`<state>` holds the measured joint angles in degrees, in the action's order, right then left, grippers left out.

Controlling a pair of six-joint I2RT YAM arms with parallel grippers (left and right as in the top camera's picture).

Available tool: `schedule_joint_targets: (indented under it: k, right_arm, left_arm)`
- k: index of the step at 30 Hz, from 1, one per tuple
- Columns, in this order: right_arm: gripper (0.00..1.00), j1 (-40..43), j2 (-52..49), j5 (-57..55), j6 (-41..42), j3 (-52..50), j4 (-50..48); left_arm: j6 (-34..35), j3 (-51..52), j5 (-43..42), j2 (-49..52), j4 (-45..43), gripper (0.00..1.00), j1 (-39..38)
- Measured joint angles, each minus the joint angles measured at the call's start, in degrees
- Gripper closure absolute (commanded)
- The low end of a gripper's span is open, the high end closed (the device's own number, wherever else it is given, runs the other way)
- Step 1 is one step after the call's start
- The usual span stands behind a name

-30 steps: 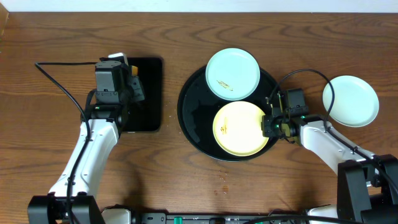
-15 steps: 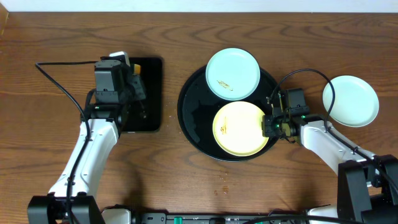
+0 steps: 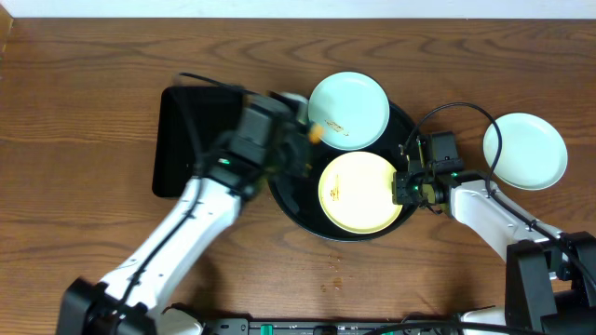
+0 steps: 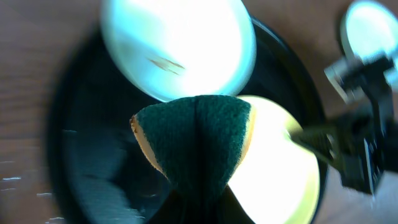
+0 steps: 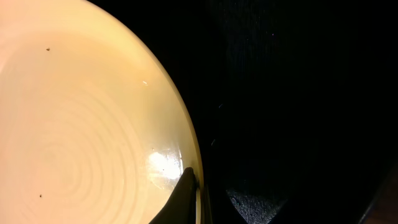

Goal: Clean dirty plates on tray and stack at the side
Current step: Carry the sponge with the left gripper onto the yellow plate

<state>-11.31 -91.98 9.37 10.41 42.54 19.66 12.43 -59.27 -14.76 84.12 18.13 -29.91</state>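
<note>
My left gripper (image 3: 303,140) is clenched on a green sponge (image 4: 196,140) above the black tray (image 3: 287,181). My right gripper (image 3: 407,184) pinches the rim of the yellow plate (image 3: 358,193), which lies inside that tray.

The table (image 3: 84,65) is warm brown with flowing, darker wood grain. The round tray (image 3: 293,200) is glossy black and catches pale reflections. Toward the tray's 5 o'clock, the yellow plate (image 3: 363,200) is pale buttery yellow with a small brown-orange smear near its 9 o'clock edge. Close up it shows faint concentric rings and a few dark specks. At the tray's 12 o'clock, the mint plate (image 3: 358,98) is pale mint-blue with a brown-orange streak near its 6 o'clock. The outer plate (image 3: 524,150), at 3 o'clock from the tray, is plain mint-blue. The flat tray (image 3: 177,130) at 9 o'clock is black. The sponge (image 4: 199,140) is dark green with an orange-tan edge. The left arm (image 3: 177,237) and right arm (image 3: 484,212) are white with black parts.
</note>
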Motion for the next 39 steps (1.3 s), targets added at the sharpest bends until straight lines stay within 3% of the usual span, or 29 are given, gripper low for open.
schedule_joint_targets:
  k: [7, 15, 39]
  right_arm:
    - [0.98, 0.00, 0.00, 0.00, -0.02, 0.02, 0.02]
    - [0.98, 0.00, 0.00, 0.00, -0.02, 0.02, 0.02]
    - [0.97, 0.00, 0.00, 0.00, -0.02, 0.04, 0.09]
  left_arm:
    - [1.16, -0.02, 1.55, 10.36, -0.72, 0.93, -9.05]
    - [2.27, -0.02, 1.64, 18.45, -4.00, 0.92, -12.15]
    - [7.32, 0.00, 11.63, 19.28, -8.17, 0.93, -12.20]
